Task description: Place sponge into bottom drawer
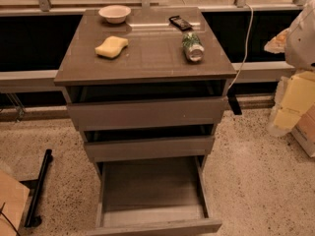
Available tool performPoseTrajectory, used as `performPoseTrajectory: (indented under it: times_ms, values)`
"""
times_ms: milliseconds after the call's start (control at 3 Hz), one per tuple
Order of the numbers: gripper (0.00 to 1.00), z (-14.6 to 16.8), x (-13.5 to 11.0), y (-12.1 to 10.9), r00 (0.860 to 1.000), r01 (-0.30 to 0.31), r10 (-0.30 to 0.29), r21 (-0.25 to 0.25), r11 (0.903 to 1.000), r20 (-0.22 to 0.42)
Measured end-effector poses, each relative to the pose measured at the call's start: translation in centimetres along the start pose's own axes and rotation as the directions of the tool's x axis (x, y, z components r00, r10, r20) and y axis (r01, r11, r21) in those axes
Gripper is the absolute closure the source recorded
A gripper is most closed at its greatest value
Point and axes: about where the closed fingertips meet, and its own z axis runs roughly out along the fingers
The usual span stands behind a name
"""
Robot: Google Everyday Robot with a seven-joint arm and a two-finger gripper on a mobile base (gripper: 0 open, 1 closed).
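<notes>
The pale yellow sponge lies on the left part of the grey-brown cabinet top, in front of the white bowl. The bottom drawer is pulled far out towards me, and its bare inside holds nothing. The two shallower drawers above it stand slightly out. My open right gripper is in view at the right edge. A white rounded shape at the right edge may be part of my arm.
A green-labelled can lies on its side on the right of the cabinet top, with a flat black object behind it. A white cable hangs by the right side. A cardboard package stands right. A black bar lies left.
</notes>
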Motion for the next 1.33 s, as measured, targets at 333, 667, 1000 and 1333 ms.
performPoseTrajectory:
  times_ms: [333, 667, 1000, 1333]
  values:
    - [0.00, 0.2, -0.3, -0.1, 1.000, 0.000, 0.000, 0.003, 1.0000, 0.010]
    - [0.00, 1.1, -1.8, -0.9, 0.998, 0.000, -0.001, 0.018, 0.9998, 0.067]
    - [0.00, 2.5, -4.1, -2.6, 0.989, -0.015, 0.011, 0.027, 0.9995, 0.148]
    - [0.00, 3.9, -6.6, -4.8, 0.975, -0.009, 0.003, 0.028, 0.9996, 0.221]
